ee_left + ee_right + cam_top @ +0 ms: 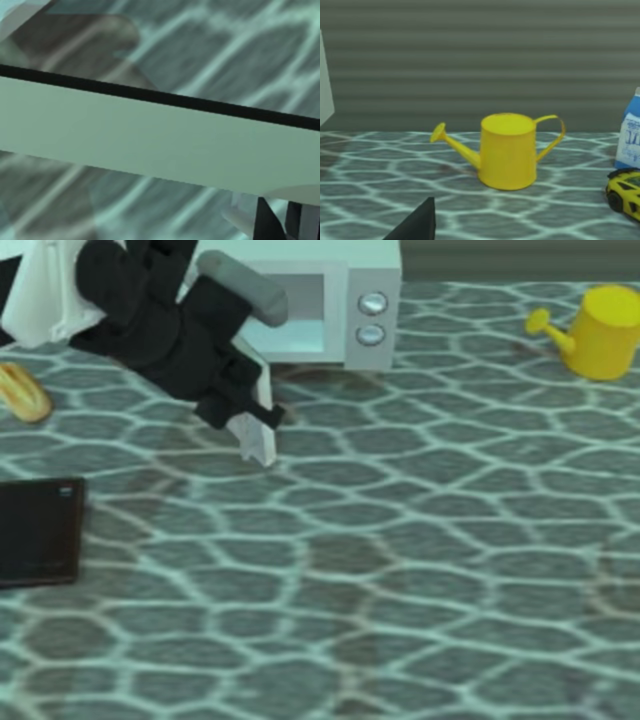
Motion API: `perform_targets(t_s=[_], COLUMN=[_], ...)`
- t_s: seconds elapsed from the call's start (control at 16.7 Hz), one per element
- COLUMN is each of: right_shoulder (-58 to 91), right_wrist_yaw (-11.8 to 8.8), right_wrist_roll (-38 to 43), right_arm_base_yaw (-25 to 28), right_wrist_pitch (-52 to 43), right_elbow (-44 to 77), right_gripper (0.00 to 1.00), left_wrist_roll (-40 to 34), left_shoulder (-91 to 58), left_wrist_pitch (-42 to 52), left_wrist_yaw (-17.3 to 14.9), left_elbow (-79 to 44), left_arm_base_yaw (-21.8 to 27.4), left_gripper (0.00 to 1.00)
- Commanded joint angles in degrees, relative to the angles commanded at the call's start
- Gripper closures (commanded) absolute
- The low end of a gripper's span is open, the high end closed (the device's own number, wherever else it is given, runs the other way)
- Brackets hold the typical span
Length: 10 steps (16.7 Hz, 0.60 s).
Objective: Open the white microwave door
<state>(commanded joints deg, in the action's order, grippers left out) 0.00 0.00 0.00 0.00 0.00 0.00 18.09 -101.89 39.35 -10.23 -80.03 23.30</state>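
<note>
Our left gripper (262,440) is out in front of the white microwave (330,310) at the back left of the table, the door (45,290) swung wide to the left behind our arm; whether the fingers grip it, we cannot tell, and the right arm is out of the top view

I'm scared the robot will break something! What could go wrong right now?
The left hand sits at the edge of the microwave door, which is swung out. If the hand slips off, the door may stop partway. The arm also hangs close to the bread, so a wide swing might bump it.
</note>
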Motion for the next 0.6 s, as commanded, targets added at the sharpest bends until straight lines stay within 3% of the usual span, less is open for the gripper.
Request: perform_targets(t_s=[0.18, 0.6], right_shoulder=[0.0, 0.0], right_wrist_yaw=[0.0, 0.0], right_wrist_roll=[0.0, 0.0], right_arm_base_yaw=[0.0, 0.0], right_wrist_pitch=[0.0, 0.0], right_elbow=[0.0, 0.0], right_gripper=[0.00, 0.00], left_wrist_roll=[0.8, 10.2], left_shoulder=[0.1, 1.9], left_wrist_pitch=[0.2, 2.2], left_wrist_yaw=[-0.7, -5.2], left_elbow=[0.3, 1.9], left_arm_base_yaw=[-0.1, -4.0], left_gripper=[1.00, 1.00])
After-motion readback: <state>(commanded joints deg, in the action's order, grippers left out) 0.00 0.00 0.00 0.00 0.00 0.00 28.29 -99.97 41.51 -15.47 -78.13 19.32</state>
